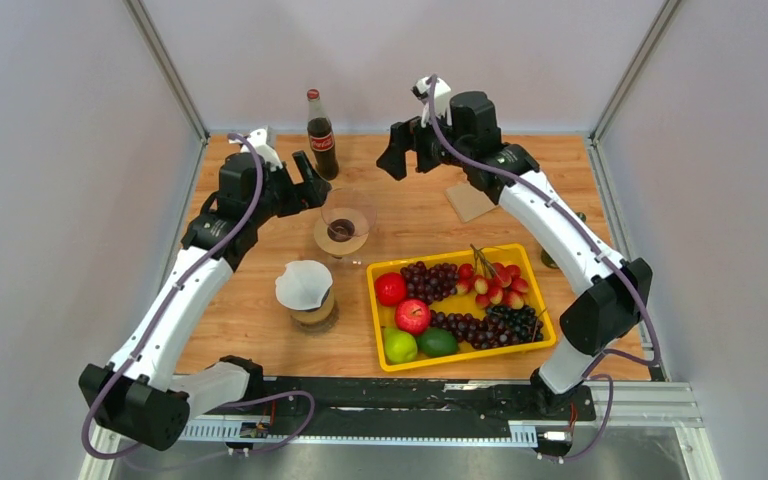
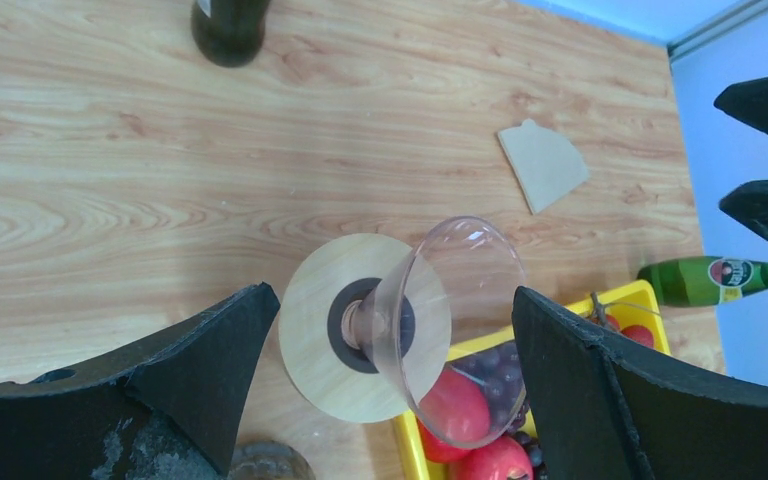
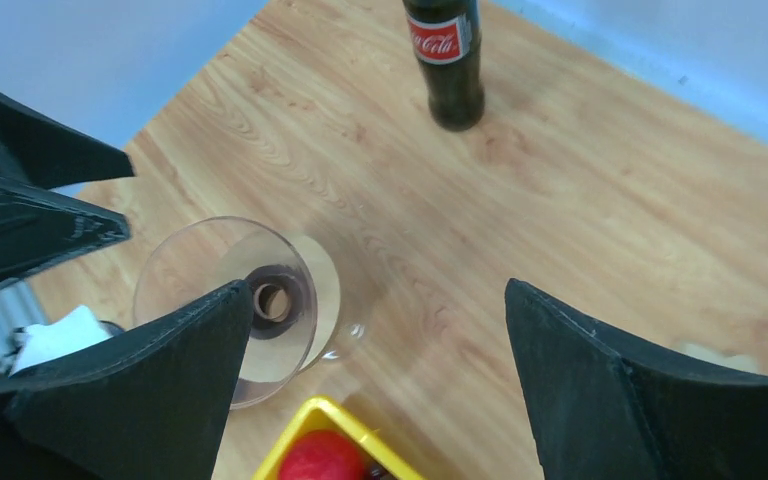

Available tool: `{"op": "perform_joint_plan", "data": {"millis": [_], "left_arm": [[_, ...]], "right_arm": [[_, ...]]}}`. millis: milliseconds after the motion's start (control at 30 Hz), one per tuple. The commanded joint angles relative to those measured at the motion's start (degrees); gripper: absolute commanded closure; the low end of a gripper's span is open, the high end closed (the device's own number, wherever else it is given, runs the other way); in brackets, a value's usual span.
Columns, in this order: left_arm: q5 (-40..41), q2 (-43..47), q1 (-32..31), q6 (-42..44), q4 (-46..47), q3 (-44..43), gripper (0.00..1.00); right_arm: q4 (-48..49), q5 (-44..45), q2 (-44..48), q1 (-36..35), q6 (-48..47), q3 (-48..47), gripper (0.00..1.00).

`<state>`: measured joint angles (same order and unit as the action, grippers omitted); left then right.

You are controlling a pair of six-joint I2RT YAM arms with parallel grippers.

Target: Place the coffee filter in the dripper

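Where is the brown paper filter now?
In the top view the brown paper filter lies flat on the wood, right of the dripper and just behind the yellow tray.

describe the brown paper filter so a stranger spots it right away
Find the yellow fruit tray; just beyond its far edge, on bare wood, lies the brown filter. It is a flat, fan-shaped paper, unlike the white filter puffed open atop a jar left of the tray.
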<state>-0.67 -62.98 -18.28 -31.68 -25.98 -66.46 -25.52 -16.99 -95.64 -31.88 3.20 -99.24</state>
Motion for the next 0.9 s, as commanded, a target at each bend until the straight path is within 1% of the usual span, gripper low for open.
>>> {"op": "perform_joint_plan", "data": {"millis": [0, 67, 133, 333, 367, 467, 600, 767, 867], "left_arm": [[-2.84, -2.55, 0.18, 0.39, 2.9, -1.76, 0.0], [-3.12, -3.75, 0.18, 0.42, 3.06, -1.75, 0.01], [-3.19, -5.07, 0.18, 0.45, 2.96, -1.69, 0.05], [-3.09, -6.94, 0.18, 0.55, 2.59, -0.79, 0.19], [-3.17, -7.09, 0.18, 0.54, 2.51, -0.74, 0.22], [-3.12, -7.59, 0.18, 0.46, 2.2, -0.22, 0.26], [-2.58, -7.83, 0.22, 0.62, 1.47, 0.28, 0.31], [-0.18, -7.38, 0.19, 0.98, 0.24, 1.36, 0.38], [0.4, -6.77, 0.18, 1.12, -0.32, 1.84, 0.39]], "right_arm": [[1.68, -9.87, -2.28, 0.92, 12.6, 2.11, 0.01], [1.7, -11.87, -3.55, 0.91, 13.05, 2.49, 0.04], [1.67, -13.67, -5.26, 0.93, 13.45, 2.48, 0.08], [1.7, -17.33, -8.93, 0.91, 14.21, 2.43, 0.15], [1.64, -17.53, -9.44, 0.82, 14.19, 2.53, 0.17], [1.69, -17.7, -10.42, 0.48, 13.84, 2.57, 0.21], [1.69, -17.57, -11.15, -0.54, 13.22, 2.13, 0.3], [1.59, -16.69, -11.75, -2.08, 12.27, 1.65, 0.33], [1.54, -15.76, -11.85, -3.26, 11.54, 1.18, 0.36]]}}
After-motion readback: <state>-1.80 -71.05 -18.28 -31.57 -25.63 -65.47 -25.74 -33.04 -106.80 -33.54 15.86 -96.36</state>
